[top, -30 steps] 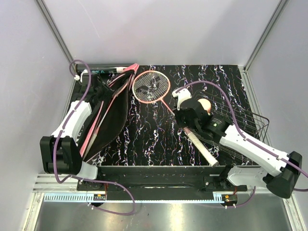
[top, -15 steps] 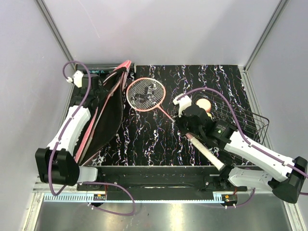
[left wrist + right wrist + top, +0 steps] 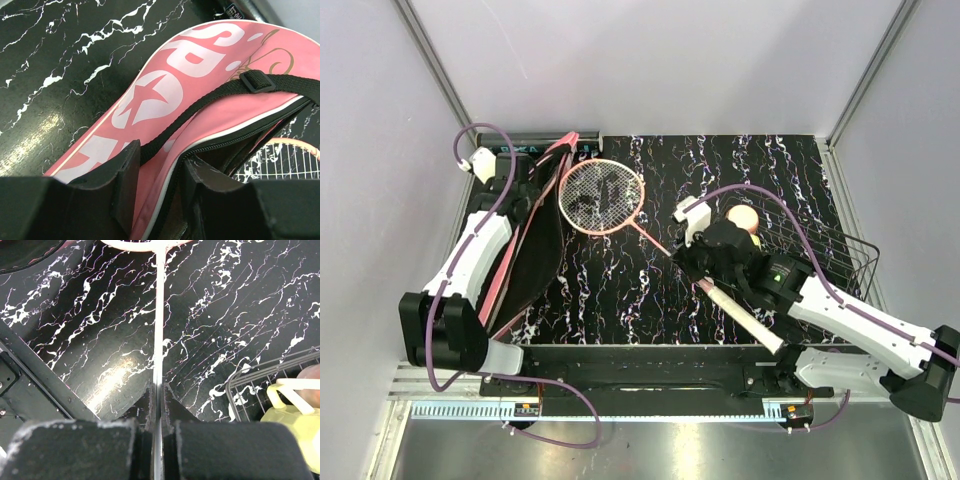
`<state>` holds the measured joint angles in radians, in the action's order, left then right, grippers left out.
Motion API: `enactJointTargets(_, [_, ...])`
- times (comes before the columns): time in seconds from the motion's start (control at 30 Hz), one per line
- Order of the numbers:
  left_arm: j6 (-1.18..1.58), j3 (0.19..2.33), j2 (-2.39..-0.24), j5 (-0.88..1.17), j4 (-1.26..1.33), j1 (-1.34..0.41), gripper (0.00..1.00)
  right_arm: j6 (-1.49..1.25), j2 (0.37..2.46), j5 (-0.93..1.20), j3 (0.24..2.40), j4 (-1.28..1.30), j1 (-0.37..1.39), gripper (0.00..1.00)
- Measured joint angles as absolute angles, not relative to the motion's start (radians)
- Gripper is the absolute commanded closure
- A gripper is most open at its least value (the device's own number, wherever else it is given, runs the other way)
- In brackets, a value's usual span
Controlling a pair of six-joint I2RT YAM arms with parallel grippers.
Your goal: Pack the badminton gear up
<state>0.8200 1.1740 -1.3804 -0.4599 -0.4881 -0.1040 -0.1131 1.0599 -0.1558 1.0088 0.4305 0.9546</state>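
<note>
Black white-veined desk carries it all: the right gripper is clenched on the thin shaft of a pink-red racquet, white handle trailing toward the near edge, head lying at the mouth of the racquet cover near the far-left corner. The left gripper pinches that pink cover's zipped rim along the left edge, a black tube behind it at the far edge; by the right edge a wire basket holds a yellow-green cup.
</note>
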Motion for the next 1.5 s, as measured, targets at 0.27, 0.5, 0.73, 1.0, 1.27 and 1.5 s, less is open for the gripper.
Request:
enactJointTargets(0.27, [0.804, 1.177, -1.406, -0.46, -0.501, -0.103, 1.0, -0.109, 1.151, -0.171, 1.047, 0.414, 0.988, 1.0])
enactJointTargets(0.5, [0.782, 1.191, -1.406, -0.501, -0.52, -0.101, 1.0, -0.094, 1.11, -0.2, 1.047, 0.422, 0.994, 1.0])
enactJointTargets(0.73, [0.777, 1.195, -1.406, -0.518, -0.523, -0.091, 1.0, -0.09, 1.032, -0.2, 1.047, 0.445, 0.994, 1.0])
enactJointTargets(1.0, [0.764, 1.196, -1.41, -0.532, -0.526, -0.089, 1.0, -0.085, 1.032, -0.204, 1.049, 0.462, 0.995, 1.0])
enactJointTargets(1.27, [0.759, 1.197, -1.411, -0.538, -0.527, -0.08, 1.0, -0.075, 1.005, -0.226, 1.053, 0.469, 0.995, 1.0])
enactJointTargets(1.5, [0.756, 1.197, -1.412, -0.539, -0.529, -0.077, 1.0, -0.076, 1.007, -0.217, 1.053, 0.46, 0.995, 1.0])
